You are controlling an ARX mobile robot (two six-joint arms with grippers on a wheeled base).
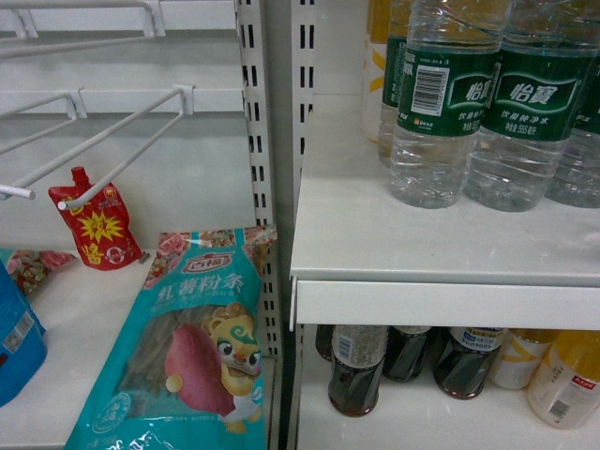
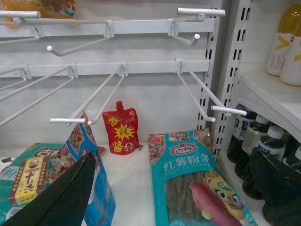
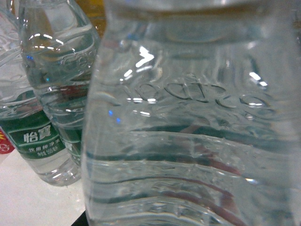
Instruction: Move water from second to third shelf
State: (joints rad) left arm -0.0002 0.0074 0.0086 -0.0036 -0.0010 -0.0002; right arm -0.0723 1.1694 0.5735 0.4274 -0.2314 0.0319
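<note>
Several water bottles with dark green labels stand on the white shelf (image 1: 422, 239) at the upper right; the nearest is one water bottle (image 1: 441, 103). One clear ribbed water bottle (image 3: 188, 132) fills the right wrist view, very close to the camera, with others like it (image 3: 47, 108) standing behind it on the left. The right gripper's fingers are hidden behind this bottle, apart from a dark sliver at the bottom edge. My left gripper (image 2: 172, 157) hangs open over the left bay with nothing between its black fingers (image 2: 70, 193). Neither gripper shows in the head view.
Dark drink bottles (image 1: 356, 370) and yellow ones (image 1: 567, 375) fill the shelf below. In the left bay lie a teal noodle packet (image 1: 187, 347), a red sauce pouch (image 1: 98, 225) and a blue bag (image 1: 17, 328). White wire hooks (image 2: 197, 87) jut forward above them. Slotted uprights (image 1: 253, 112) divide the bays.
</note>
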